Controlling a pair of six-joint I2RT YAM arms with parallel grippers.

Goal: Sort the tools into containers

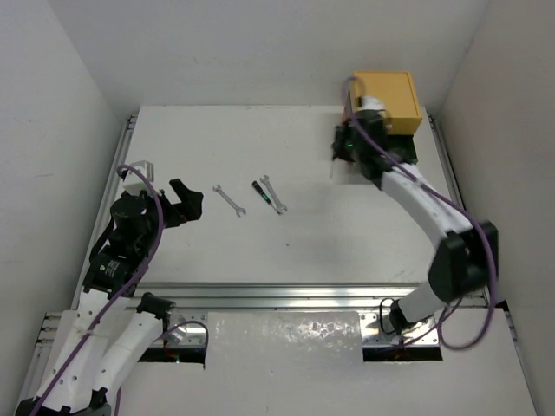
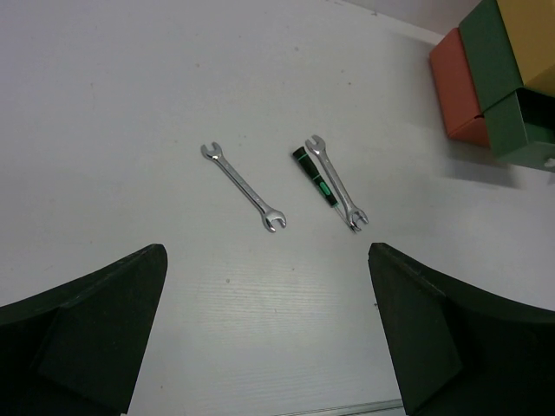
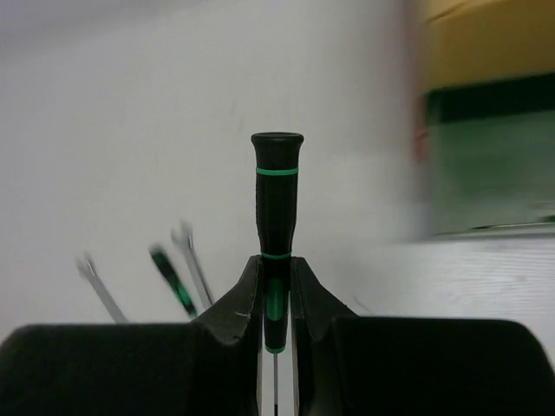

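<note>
My right gripper (image 3: 277,286) is shut on a black-handled screwdriver (image 3: 277,208) with green rings, its handle pointing away and its thin shaft toward the wrist. In the top view this gripper (image 1: 341,156) hangs just left of the stacked containers (image 1: 395,100). Two silver wrenches (image 2: 244,187) (image 2: 336,182) lie mid-table, with a second screwdriver (image 2: 314,175) against the right-hand one. My left gripper (image 2: 269,329) is open and holds nothing, short of the wrenches. The green drawer (image 2: 529,130) stands pulled out of the stack.
The red-orange box (image 2: 455,87) sits lowest, dark green (image 2: 499,65) in the middle and yellow (image 2: 533,35) on top, at the far right corner. White walls close in the table (image 1: 260,251) on three sides. A metal rail (image 1: 286,295) runs along the near edge.
</note>
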